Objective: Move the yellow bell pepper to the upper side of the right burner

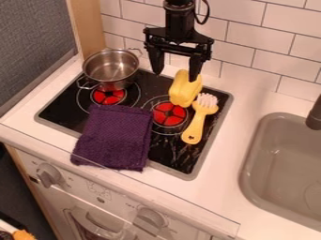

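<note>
While the black stovetop [174,157] is taking up the middle of the counter, the grey sink [251,161] is sitting to its right; a purple cloth [116,136] is lying across the near left part; the gripper [175,76] is hanging over the far side, its fingers spread, pinching nothing; a metal pot [111,68] is standing at the far left; the right burner [171,119] is glowing red; a yellow brush [197,122] is lying along its right side; the yellow bell pepper [183,91] is resting at its far edge, just beside the bristles.

The placing is looking all but finished; the next move is probably calling for a straight lift; one finger is overlapping the pepper in view, so a sideways swing could be nudging it, or the brush; the pot is crowding the left.
</note>
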Controlling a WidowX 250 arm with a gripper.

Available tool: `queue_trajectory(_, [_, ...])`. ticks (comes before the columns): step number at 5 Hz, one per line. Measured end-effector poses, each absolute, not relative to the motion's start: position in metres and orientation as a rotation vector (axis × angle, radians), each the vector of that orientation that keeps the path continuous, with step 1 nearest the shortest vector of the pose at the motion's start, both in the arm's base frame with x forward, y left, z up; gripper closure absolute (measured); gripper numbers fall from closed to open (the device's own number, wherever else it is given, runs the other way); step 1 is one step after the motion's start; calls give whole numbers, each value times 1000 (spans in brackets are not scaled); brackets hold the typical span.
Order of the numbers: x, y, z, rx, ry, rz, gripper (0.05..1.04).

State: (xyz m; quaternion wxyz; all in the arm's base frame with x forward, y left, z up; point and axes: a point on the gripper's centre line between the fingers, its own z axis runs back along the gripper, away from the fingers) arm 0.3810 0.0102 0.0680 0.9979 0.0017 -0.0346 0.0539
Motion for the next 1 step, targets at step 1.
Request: queue_trajectory(1, [381,10,68,3,-68,108,81])
